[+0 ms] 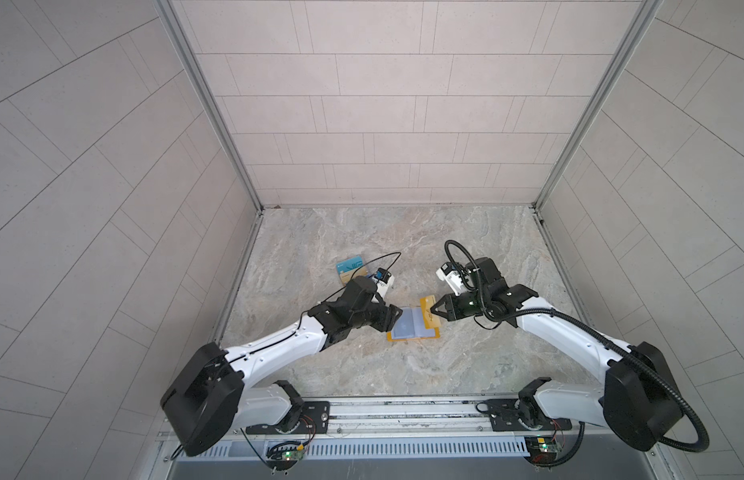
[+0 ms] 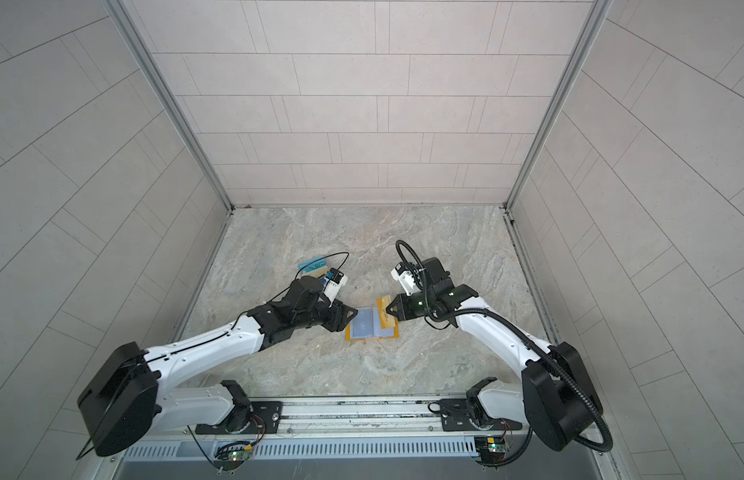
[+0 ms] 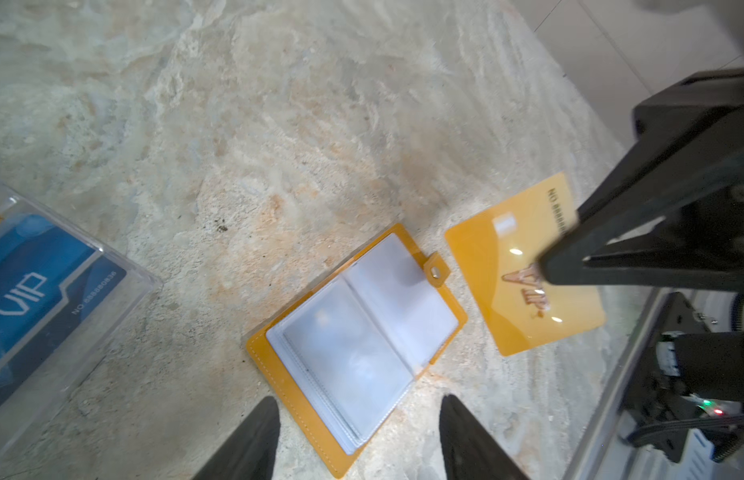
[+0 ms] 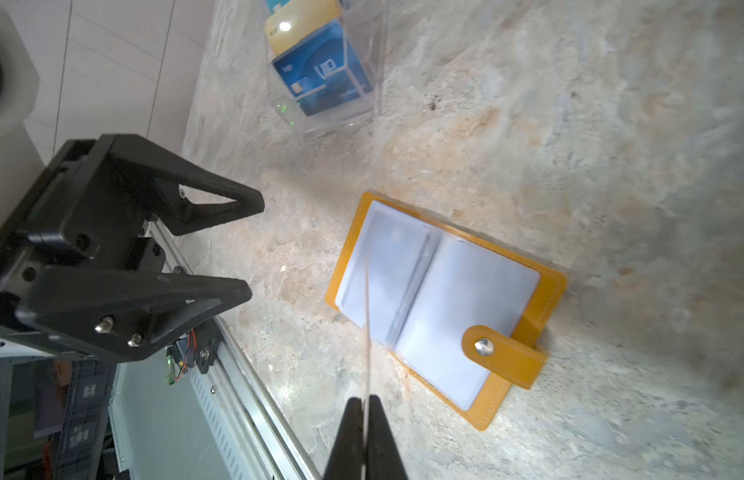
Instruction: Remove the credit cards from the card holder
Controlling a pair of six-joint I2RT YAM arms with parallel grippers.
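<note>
We log the right gripper [image 4: 364,409] pinching the gold card [image 3: 507,291] by its edge beside the open card holder [image 3: 362,340] flat on the table [image 3: 278,124], left gripper [image 4: 255,247] spread nearby; such a thin grip may let the card swivel or slip.

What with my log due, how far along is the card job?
Done: a blue card stands in the clear stand, and the gold card is out of the holder. In hand: the right gripper pinches that gold card; the left gripper is open by the holder. Left: setting it down; the sleeves look empty, though hazy.
</note>
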